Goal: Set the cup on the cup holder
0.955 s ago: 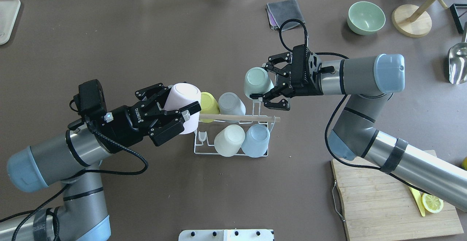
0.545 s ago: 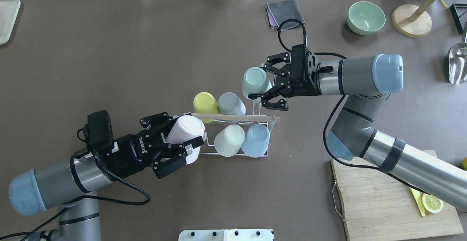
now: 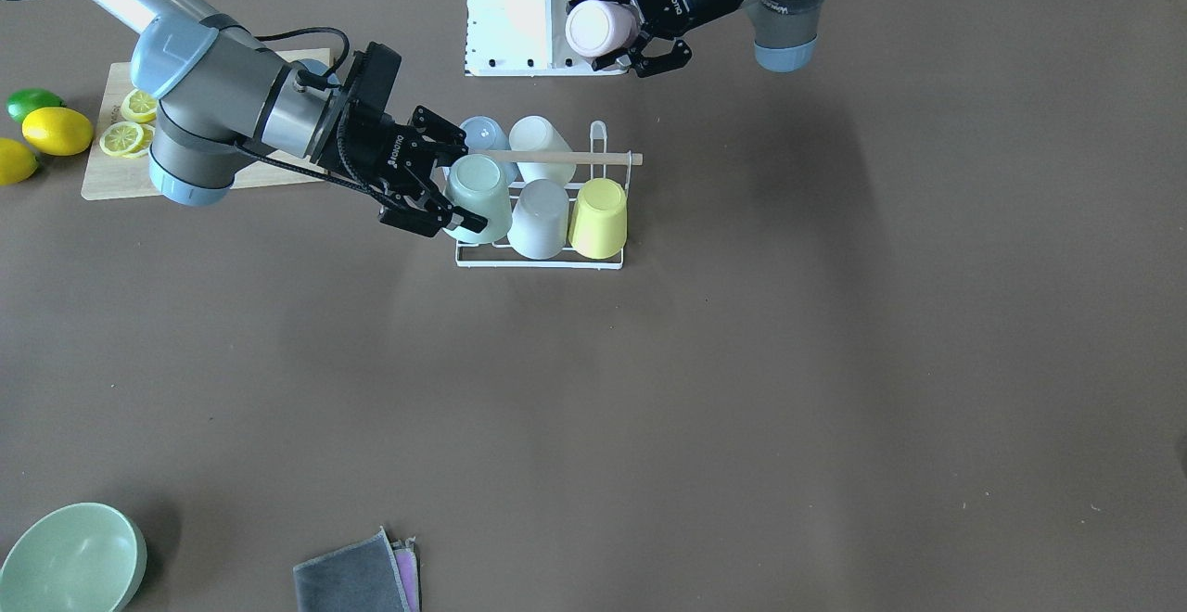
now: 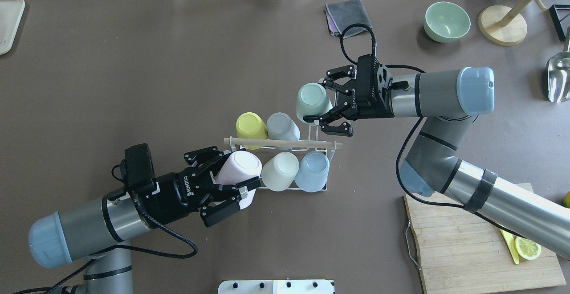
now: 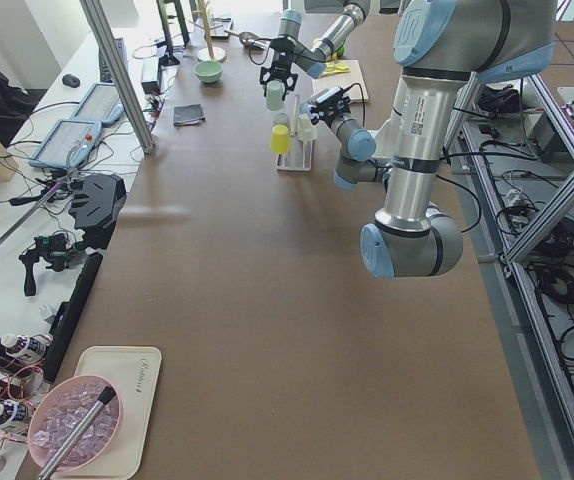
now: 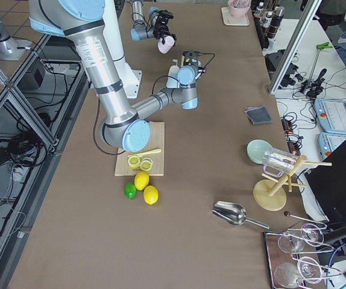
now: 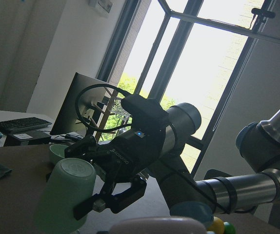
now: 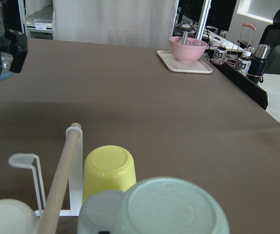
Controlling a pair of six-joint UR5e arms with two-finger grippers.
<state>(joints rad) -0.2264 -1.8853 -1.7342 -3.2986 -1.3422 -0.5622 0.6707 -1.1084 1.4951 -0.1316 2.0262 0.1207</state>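
Four cups [image 4: 279,171] sit on the holder [image 4: 285,142]. Your right gripper [image 4: 318,102] clamps the green cup [image 4: 311,98] at the far end slot, not released. Your left gripper [image 4: 235,179] grips the pink cup [image 4: 242,165] above the near empty slot. Two placements left.

Pink cup [image 4: 238,169], mint cup [image 4: 311,99] tilted bottom-up over white cup holder [image 4: 285,143].

Even, sharp table views; the left wrist view is dim and backlit.
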